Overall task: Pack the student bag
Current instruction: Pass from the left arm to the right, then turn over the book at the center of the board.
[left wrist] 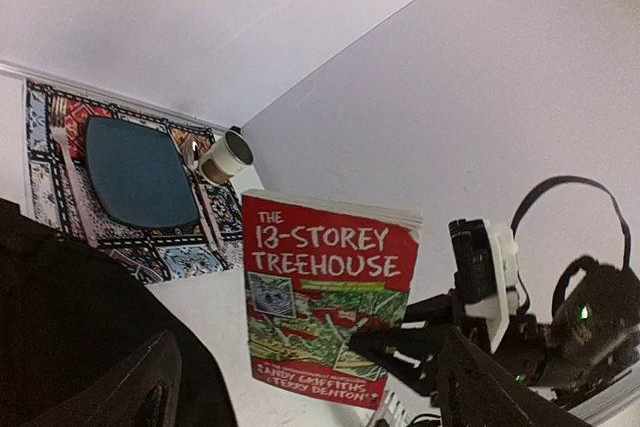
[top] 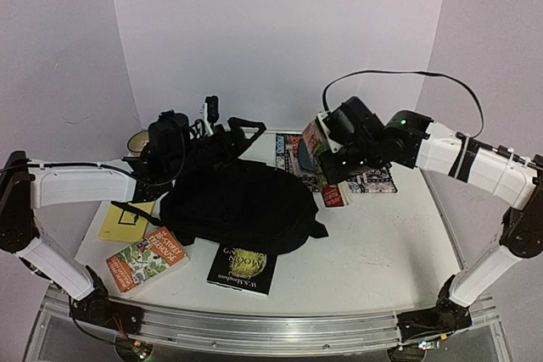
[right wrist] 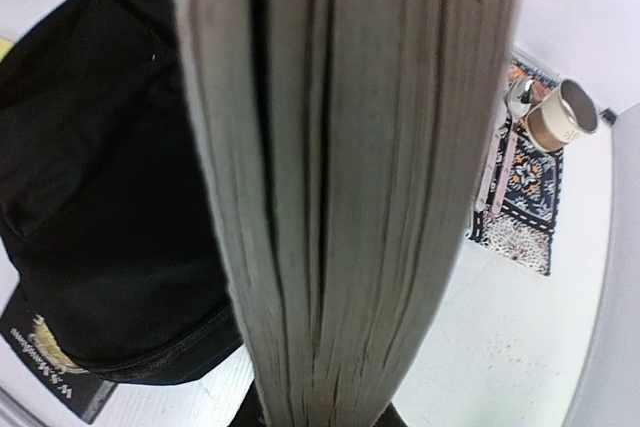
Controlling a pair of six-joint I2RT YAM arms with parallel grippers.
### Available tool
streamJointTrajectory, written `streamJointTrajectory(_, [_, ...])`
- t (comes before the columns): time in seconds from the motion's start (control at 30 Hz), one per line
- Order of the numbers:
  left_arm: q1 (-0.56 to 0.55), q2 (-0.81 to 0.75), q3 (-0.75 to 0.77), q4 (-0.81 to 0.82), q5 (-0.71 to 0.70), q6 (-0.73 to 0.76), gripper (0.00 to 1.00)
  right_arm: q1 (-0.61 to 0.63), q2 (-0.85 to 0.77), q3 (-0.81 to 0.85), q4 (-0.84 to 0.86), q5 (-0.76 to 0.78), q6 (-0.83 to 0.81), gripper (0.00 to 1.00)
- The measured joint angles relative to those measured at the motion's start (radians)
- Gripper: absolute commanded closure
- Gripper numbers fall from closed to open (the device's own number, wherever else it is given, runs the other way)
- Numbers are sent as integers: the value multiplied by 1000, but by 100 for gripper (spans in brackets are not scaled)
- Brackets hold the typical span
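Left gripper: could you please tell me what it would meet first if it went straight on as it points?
Most likely the red book in the right gripper, dead ahead of the left gripper; how far is unclear.

Black all over the student bag (top: 242, 205), mid-bench. Bright red on the treehouse book (left wrist: 325, 297), with white title lettering and a green cartoon panel; greyish-tan page edges. Towards the far right corner, a placemat (top: 377, 182) in busy blue, black, white and orange patchwork, a dark teal plate (left wrist: 140, 172), a cream cup (left wrist: 228, 155). Near the left edge, a plain yellow book (top: 125, 219). By the near left corner, an orange-and-green book (top: 146, 258). At the near edge, a black book (top: 243, 267) lettered in gold. White bench (top: 382, 243).
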Motion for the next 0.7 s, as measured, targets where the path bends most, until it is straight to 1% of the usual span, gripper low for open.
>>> streamJointTrajectory(0.17, [47,-62,-71,0,52,81,6,-89,-37,-17,30,-204,-2,100])
streamJointTrajectory(0.37, [64,-124,-137,-1,124,141,3,-146,-40,-74,137,-509,22,100])
streamJointTrajectory(0.5, [89,-129,-142,-1,206,165,3,-187,-40,-120,256,-710,76,100])
streamJointTrajectory(0.6, [107,-125,-142,0,255,177,3,-205,-40,-150,358,-833,128,100])
streamJointTrajectory(0.7, [115,-108,-142,-1,291,183,3,-213,-40,-158,438,-916,172,100])
